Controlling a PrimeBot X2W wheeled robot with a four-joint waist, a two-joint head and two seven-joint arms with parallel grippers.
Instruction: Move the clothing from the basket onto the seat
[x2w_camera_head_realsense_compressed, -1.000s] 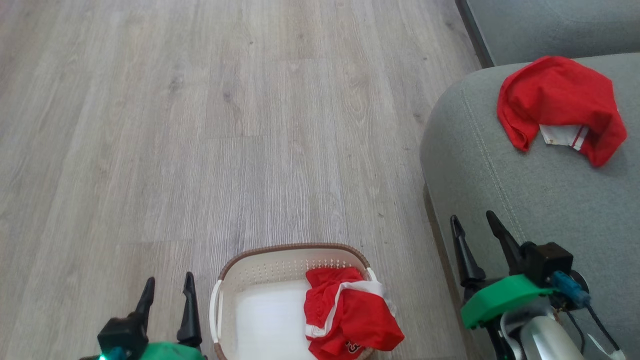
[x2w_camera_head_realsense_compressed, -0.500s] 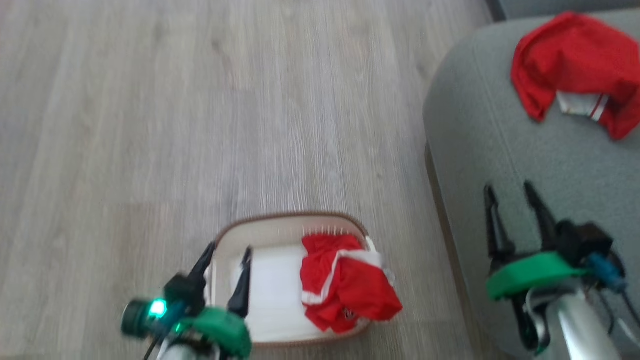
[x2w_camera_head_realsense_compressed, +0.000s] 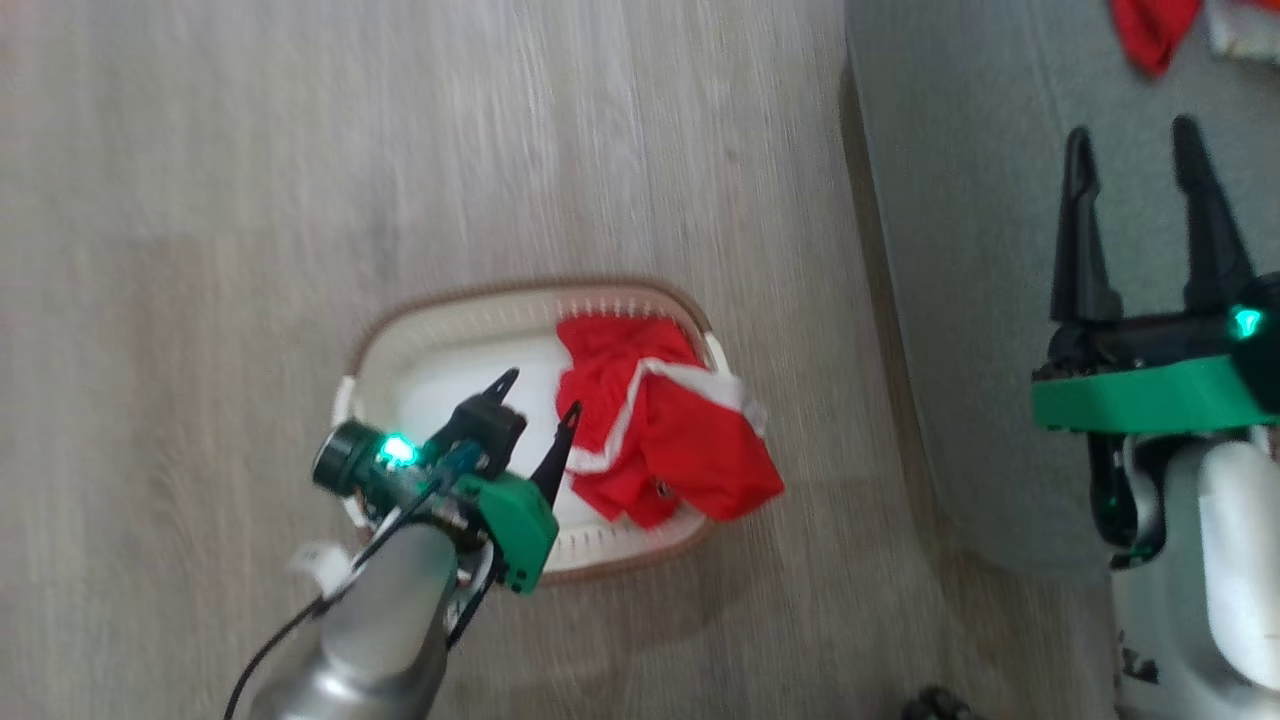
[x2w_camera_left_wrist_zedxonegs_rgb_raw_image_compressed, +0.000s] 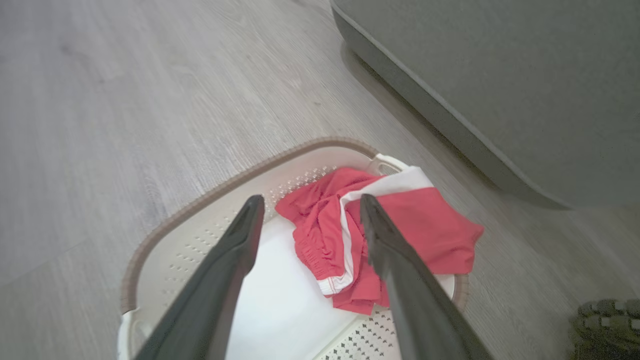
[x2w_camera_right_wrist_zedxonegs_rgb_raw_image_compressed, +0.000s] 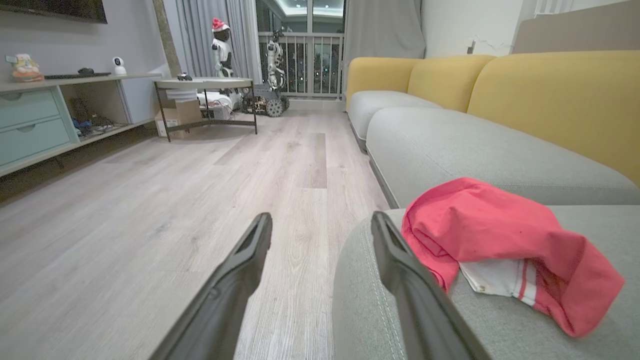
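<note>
The left gripper and right gripper carry long, black, tapered fingers on green mounts; forearms are silver-white; teal lights glow beside the mounts.

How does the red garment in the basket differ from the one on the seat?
Place: the basket garment lies crumpled in the basket, one corner over its rim; the seat garment lies on the seat. Trim: the basket garment shows a white band; the seat garment a white patch with red stripes. Both are bright red, thin fabric.
</note>
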